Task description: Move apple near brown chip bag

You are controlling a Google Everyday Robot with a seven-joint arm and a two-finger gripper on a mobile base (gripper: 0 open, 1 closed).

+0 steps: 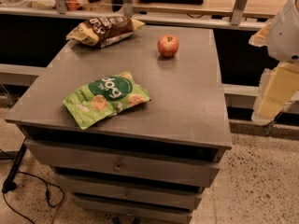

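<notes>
Two bags are lying on the worktop point(187, 101): the brown chip bag point(100, 31) back-left, a green bag point(107, 98) nearer. The apple point(168, 45) is sitting rightward, ungrasped. The claw point(275, 90) is hanging beyond the right edge, and it is fully open; reaching the apple is looking like the next move.

Only the end of the arm shows. The gripper point(275, 85) sits at the far right edge of the view, partly cut off by the frame. Directly above it is the wrist housing point(286, 31), a white rounded shell running up towards the top right corner. A small pale yellow piece sticks out on the shell's left side. The gripper itself reads as pale yellow blocky parts stacked under the shell, the stack slanting down and left. It hangs free in the air. The rest of the arm is beyond the right edge.
</notes>
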